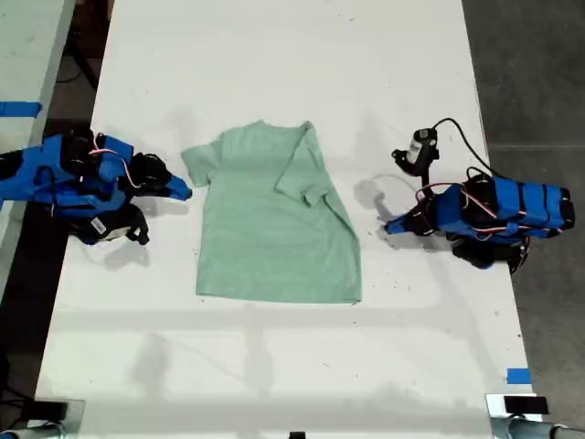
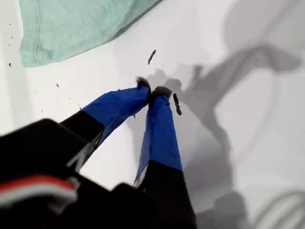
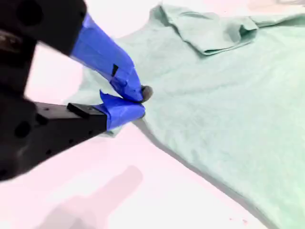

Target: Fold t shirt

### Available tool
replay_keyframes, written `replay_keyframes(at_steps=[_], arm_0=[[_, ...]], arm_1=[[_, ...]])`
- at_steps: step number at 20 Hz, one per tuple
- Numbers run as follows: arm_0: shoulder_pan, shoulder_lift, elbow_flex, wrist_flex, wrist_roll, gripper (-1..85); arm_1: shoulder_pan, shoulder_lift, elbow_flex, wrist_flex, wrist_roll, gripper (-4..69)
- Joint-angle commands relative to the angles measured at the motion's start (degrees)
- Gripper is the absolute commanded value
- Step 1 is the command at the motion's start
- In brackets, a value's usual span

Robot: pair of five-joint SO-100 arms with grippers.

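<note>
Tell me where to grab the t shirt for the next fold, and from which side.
Probably pinch the flat, unfolded sleeve of the t shirt, from the exterior view's left. The other side is already folded over, and my second gripper sits closed right beside that sleeve.

My two arms were blue-bodied with black joints and red-and-white wires looped over them. My first claw (image 2: pixel 151 90) and my second claw (image 3: pixel 138 102) had blue tape-wrapped fingers on black mounts.

Overhead exterior, two close wrist views
</note>
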Motion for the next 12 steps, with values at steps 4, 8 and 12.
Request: replay_keyframes(at_steps=[4,8,12], arm_0=[[-23.3,-26.5,-21.3,5.9,13.2,11.5],[-31.8,-42.3,-21.4,-2.6,18.9,17.7],[-38.1,-58.4,-21.1,-13.1,26.5,17.6]], arm_1=[[-0.4,0.8,2.8,0.1,-1.0,3.1],[-0.4,0.8,2.8,0.1,-1.0,3.1],[-0.4,0.8,2.8,0.1,-1.0,3.1]])
